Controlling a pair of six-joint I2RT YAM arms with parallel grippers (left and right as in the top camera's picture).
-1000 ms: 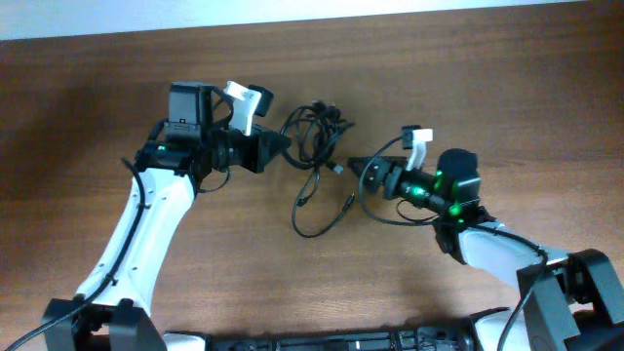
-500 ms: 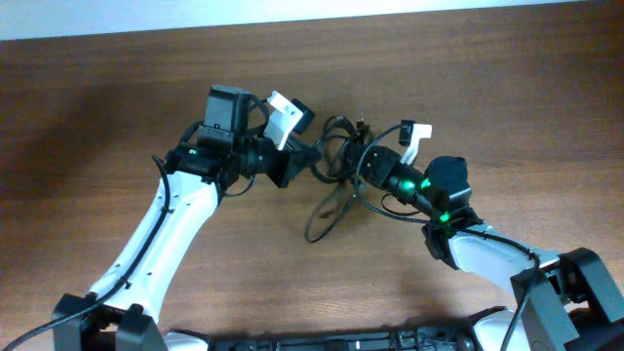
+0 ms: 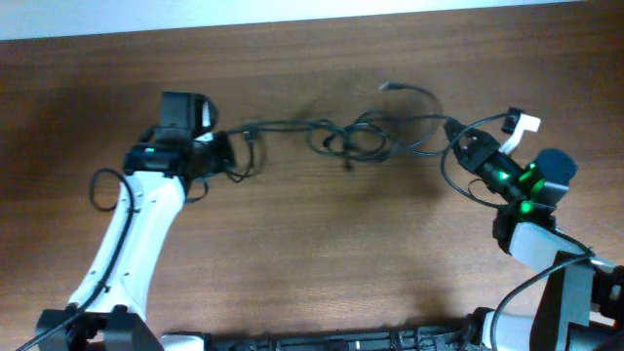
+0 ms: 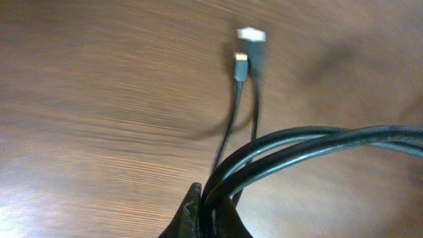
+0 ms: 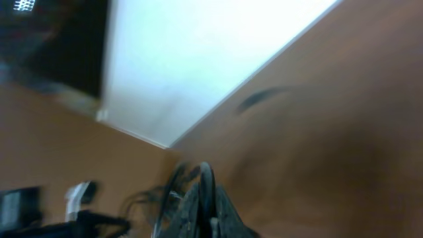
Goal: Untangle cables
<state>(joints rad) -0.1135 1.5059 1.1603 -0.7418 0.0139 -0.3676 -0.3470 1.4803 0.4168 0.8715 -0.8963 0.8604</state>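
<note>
Cables [image 3: 292,125] run stretched over the counter [image 3: 322,253] between both arms, knot [image 3: 349,142] near mid-span. Left end effector [image 3: 226,148] is clamped tight on two strands, with plug ends [image 4: 246,56] dangling past it. Right end effector [image 3: 460,144] looks closed on the far end, judging by the taut run; its wrist view is blurred.

Risk 1: pulling wider cinches the knot instead of opening it.

Risk 2: a thin strand slips from either grip and the bundle drops.

Overhead top-down; wrist cams near cables [image 4: 330,139]
</note>
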